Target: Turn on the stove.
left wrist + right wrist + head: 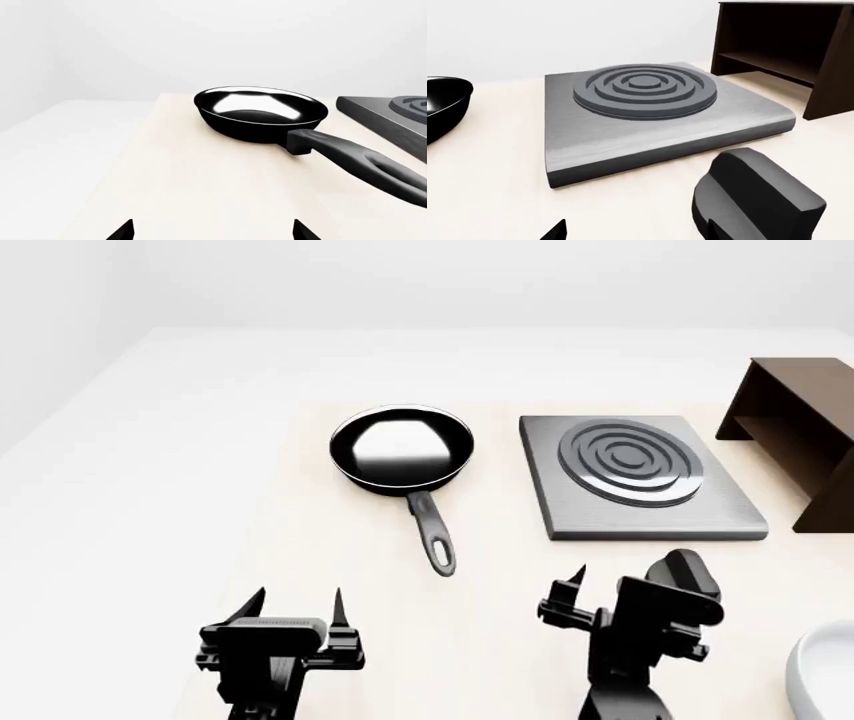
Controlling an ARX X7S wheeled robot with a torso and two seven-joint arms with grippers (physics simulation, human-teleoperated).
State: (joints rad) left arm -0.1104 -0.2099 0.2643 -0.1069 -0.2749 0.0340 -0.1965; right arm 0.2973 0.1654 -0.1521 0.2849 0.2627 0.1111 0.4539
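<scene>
Brushed grey stove (641, 480) on a pale wooden table (507, 580)

Its ringed burner (630, 462) sits centred; the chunky black knob (683, 575) lies just before it, beside the spread right gripper (567, 600). Left gripper (291, 608) spread; glossy frying pan (402, 450) left of stove.

Stove (641, 478), flat square grey metal plate, dark concentric ring burner (630, 461) on top, lying flat on pale table, small black round knob (757, 200) with lever handle just in front of plate's near edge
</scene>
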